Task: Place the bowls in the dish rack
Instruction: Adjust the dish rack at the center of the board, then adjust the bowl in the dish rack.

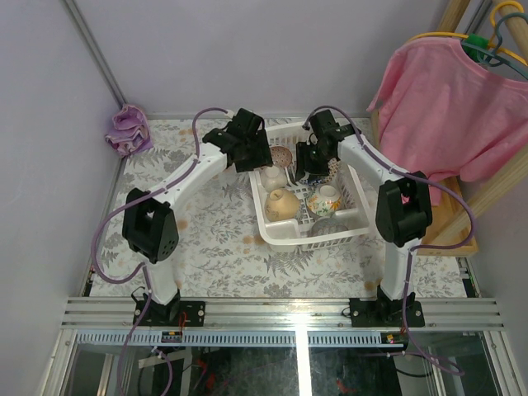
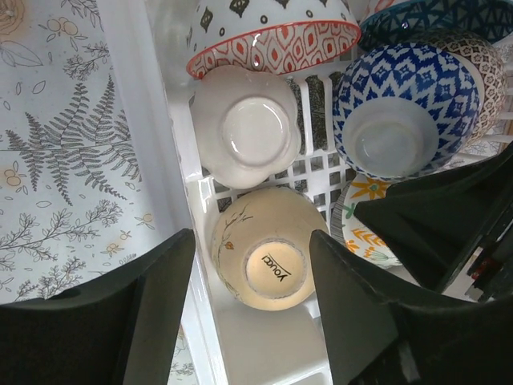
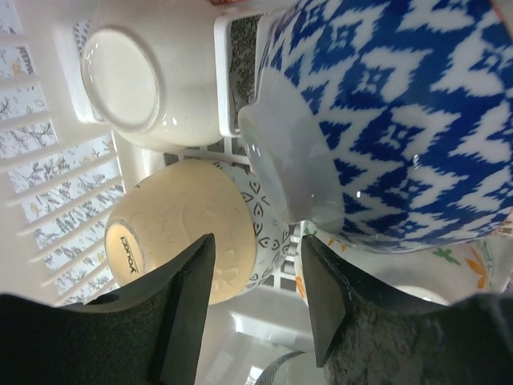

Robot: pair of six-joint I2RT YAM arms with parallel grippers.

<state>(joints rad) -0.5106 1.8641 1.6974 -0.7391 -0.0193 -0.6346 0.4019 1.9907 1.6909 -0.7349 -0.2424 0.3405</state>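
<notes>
The white dish rack [image 1: 358, 195] stands at the table's middle right and holds several bowls. In the left wrist view a tan bowl [image 2: 268, 249] lies base-up beside a whitish bowl [image 2: 247, 126], a pink-red patterned bowl [image 2: 272, 36], a blue-white bowl [image 2: 405, 112] and an orange-flowered bowl [image 2: 365, 216]. My left gripper [image 2: 250, 237] is open and empty, hovering over the tan bowl. My right gripper [image 3: 257, 239] is open and empty, between the tan bowl [image 3: 184, 233] and the tilted blue-white bowl [image 3: 401, 120]. Both grippers [image 1: 256, 157] [image 1: 312, 161] hang over the rack's far end.
The rack's slotted wall [image 3: 48, 160] is close on the right gripper's left. A fern-patterned cloth [image 1: 206, 239] covers the table. A purple-pink rag [image 1: 128, 129] lies at the back left. A pink shirt [image 1: 454, 107] hangs over a wooden stand [image 1: 450, 223] at the right.
</notes>
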